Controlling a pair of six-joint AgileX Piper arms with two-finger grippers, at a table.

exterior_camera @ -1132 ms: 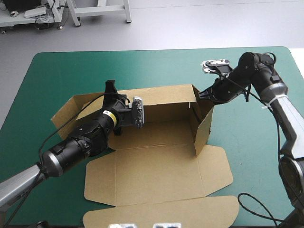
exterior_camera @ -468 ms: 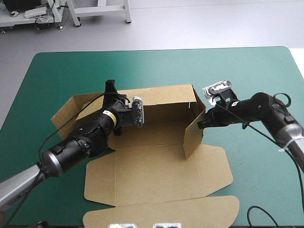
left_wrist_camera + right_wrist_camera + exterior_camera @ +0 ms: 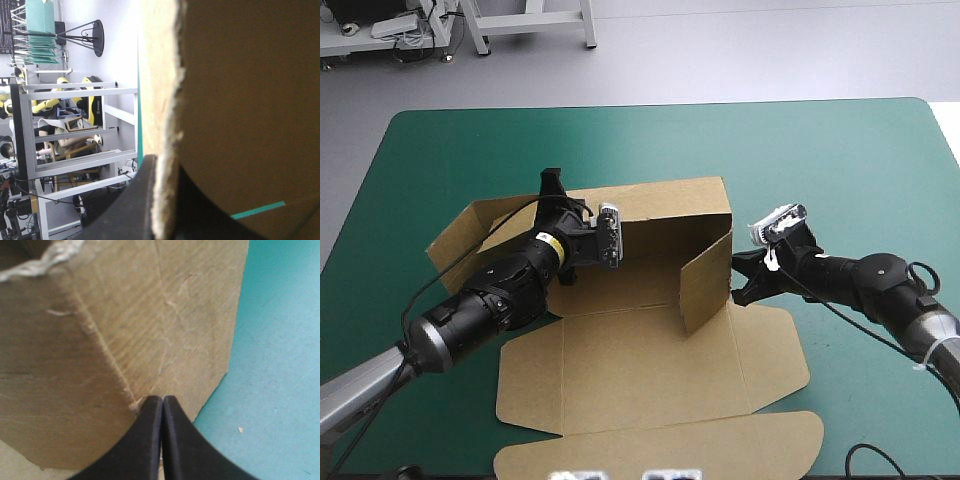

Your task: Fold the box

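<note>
The brown box (image 3: 650,350) is found in the middle of the teal-green counter (image 3: 840,150), partly formed: its base and lid panels are laid flat toward the near edge, its back wall (image 3: 665,205) is stood up, and the right end flap (image 3: 705,280) is swung inward over the base, upright and at an angle to the back wall. The left claw (image 3: 554,183) is clamped on the top edge of the back wall near its left end (in the left wrist view the raw board edge is seen pinched between the black fingers). The right claw (image 3: 737,282) is held with its fingers pressed together into one point, nothing between them, and that point is set against the outer face of the right end flap, just beside a crease. The left end flap (image 3: 470,225) is left splayed outward. Several failures can be foreseen. Since the flap is only pushed and not gripped, the closed tip could be slid off along the smooth board, and the flap would likely be sprung back outward. If the push is driven too hard, the whole sheet could be dragged across the cover, or the back wall bent or torn where it is pinched. Should the flap be carried past square, its crease could be crushed and a later tuck spoiled.
</note>
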